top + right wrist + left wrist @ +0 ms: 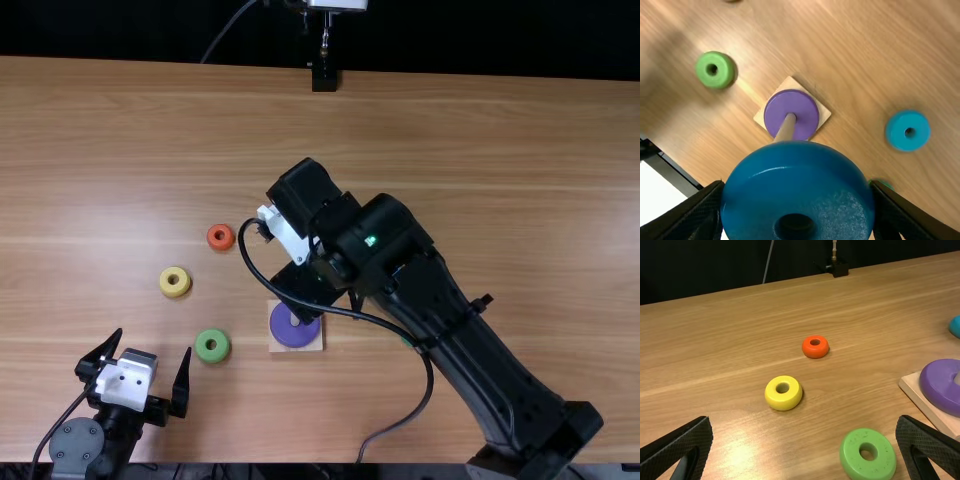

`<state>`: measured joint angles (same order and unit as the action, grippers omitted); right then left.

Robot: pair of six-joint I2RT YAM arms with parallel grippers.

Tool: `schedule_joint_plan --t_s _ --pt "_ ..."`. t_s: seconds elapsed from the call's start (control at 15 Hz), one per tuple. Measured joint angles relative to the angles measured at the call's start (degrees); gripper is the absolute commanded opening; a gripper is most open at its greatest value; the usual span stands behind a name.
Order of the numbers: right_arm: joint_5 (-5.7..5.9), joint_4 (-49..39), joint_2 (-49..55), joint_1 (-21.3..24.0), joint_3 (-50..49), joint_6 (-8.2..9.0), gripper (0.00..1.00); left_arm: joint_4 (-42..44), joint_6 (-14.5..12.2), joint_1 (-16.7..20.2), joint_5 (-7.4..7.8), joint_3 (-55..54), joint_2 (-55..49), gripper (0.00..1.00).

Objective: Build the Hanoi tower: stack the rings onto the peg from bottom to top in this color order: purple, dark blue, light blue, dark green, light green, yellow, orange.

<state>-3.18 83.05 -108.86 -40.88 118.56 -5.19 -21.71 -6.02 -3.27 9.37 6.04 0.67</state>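
At the table's [480, 130] near left corner, the left tool [154, 342] is open, its two fingers spread wide apart. A little farther in, towards the middle of the table, the light green ring [212, 356] lies flat. Well to its right, partly hidden by the right arm [470, 340], is the dark green ring [408, 343].

Between these two stands the square wooden base [317, 345], with the purple ring [283, 328] lying on it around the upright peg [786, 127]. Above the base, the right tool [308, 282] is closed on the dark blue ring [798, 192], with one finger on either side of it. In the right wrist view the peg shows just past this ring's rim; whether the ring touches the peg, I cannot tell.

The yellow ring [181, 289] lies on the left part of the table, farther from the near edge than the light green one. The light blue ring [898, 128] lies on the other side of the base from the light green ring, beyond the dark green one. Farther than the yellow ring, and to its right, lies the orange ring [226, 244]. A black block [324, 80] bearing a metal rod stands at the table's far edge.
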Motion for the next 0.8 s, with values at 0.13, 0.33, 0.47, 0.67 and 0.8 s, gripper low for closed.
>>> schedule_joint_plan --t_s 0.13,0.33,0.47,0.67,0.8 --pt "0.0 -0.2 0.0 -0.4 0.0 0.02 0.0 0.0 0.0 0.0 -0.04 0.0 0.0 1.0" --pt "0.02 -0.2 -0.4 -1.5 0.0 0.04 0.0 0.0 0.0 0.0 -0.04 0.0 0.0 1.0" --pt "0.0 -0.2 -2.1 -2.2 0.0 0.04 0.0 0.0 0.0 0.0 -0.02 0.0 0.0 1.0" --pt "0.0 -0.2 -3.7 -2.3 0.0 0.15 0.0 0.0 0.0 0.0 -0.04 0.0 0.0 1.0" --pt "0.0 -0.2 -3.7 -2.3 0.0 0.17 0.04 0.0 0.0 0.0 -0.04 0.0 0.0 1.0"
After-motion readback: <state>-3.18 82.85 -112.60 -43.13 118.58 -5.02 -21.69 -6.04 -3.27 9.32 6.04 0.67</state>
